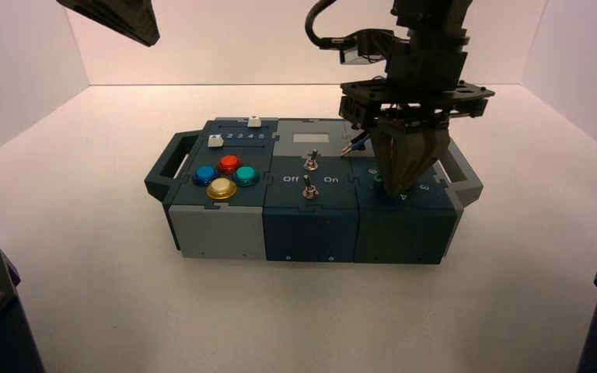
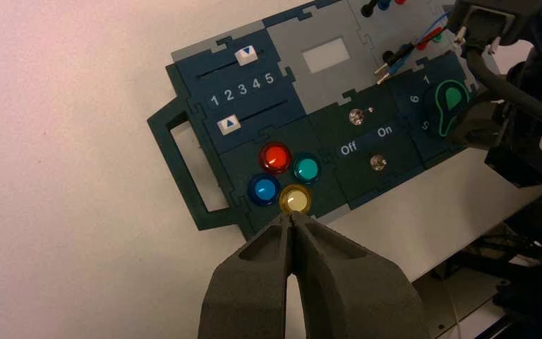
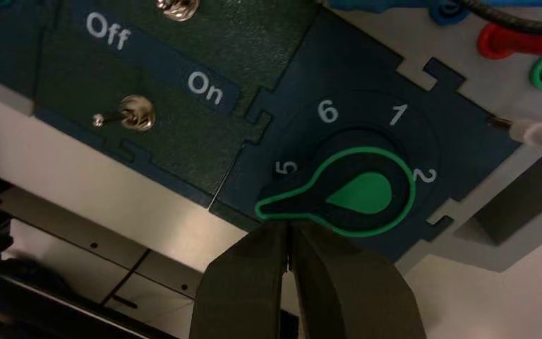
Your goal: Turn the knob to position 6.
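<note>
Clenched empty, right gripper [image 3: 287, 233] hovers at the knob [image 3: 346, 194], hiding numerals 3 and 4; the tip lies past 5, at seven o'clock from 6 [image 3: 327, 111]. Left gripper [image 2: 291, 219] clenched, parked.

Box [image 1: 225, 229] sits on white bench [image 1: 124, 311]. Four round btns on its left: red [image 2: 276, 157], teal [image 2: 306, 170], blue [image 2: 262, 189], yellow [image 2: 296, 200]. Two small metal switches [image 3: 133, 113] in the middle by Off and On. Two sliders [image 2: 245, 54] w/ white caps at back left.

Black arms, dark grey wedge-shaped tool [image 3: 287, 244]
</note>
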You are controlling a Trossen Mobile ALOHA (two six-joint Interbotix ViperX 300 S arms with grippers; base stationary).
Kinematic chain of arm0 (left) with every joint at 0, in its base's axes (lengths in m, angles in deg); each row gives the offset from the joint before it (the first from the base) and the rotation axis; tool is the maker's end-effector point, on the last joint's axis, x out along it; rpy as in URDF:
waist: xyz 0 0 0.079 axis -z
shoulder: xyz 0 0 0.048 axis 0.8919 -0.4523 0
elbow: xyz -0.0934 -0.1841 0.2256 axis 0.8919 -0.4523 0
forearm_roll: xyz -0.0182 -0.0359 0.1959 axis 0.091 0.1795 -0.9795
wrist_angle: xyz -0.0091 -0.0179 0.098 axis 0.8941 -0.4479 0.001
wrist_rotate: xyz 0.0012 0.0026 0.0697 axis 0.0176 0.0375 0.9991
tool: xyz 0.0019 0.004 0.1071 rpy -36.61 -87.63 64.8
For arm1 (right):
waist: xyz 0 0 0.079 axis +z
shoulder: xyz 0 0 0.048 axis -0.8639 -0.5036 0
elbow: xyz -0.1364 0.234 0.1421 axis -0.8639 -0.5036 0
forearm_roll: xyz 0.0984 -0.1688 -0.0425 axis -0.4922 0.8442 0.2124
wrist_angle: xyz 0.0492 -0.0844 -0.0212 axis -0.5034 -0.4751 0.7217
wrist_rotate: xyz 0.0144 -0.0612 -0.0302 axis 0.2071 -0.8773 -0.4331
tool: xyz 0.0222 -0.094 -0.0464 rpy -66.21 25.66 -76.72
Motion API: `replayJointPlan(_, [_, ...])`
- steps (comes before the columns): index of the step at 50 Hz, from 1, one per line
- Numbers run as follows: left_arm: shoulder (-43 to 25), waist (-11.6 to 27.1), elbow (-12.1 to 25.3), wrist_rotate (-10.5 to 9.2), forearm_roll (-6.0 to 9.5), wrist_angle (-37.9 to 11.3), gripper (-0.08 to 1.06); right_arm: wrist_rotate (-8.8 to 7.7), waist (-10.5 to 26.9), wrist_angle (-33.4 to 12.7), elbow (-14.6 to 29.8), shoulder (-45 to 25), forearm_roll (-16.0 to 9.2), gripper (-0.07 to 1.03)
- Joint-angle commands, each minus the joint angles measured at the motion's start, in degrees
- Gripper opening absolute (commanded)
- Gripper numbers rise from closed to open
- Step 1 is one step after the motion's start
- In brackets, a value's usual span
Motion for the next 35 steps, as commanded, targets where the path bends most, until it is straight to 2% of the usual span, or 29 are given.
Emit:
replayJointPlan(1, [0.3,0.2,0.7,0.26,-0.09,-0.2,-0.03,1.23,-0.2,0.1,1.6,0.4,1.1,-0.02])
replayJointPlan(11, [0.3,0.3,0.7,0.35,-0.09,-0.3,-0.03,2.46,-0.2,-0.5,3.0,-0.3,2.0,-0.02])
replayJointPlan(35, [0.3,0.3,0.6,0.88,-0.18,-0.3,-0.03,2.9,-0.2,-1.8,5.0,-0.7,2.2,-0.02])
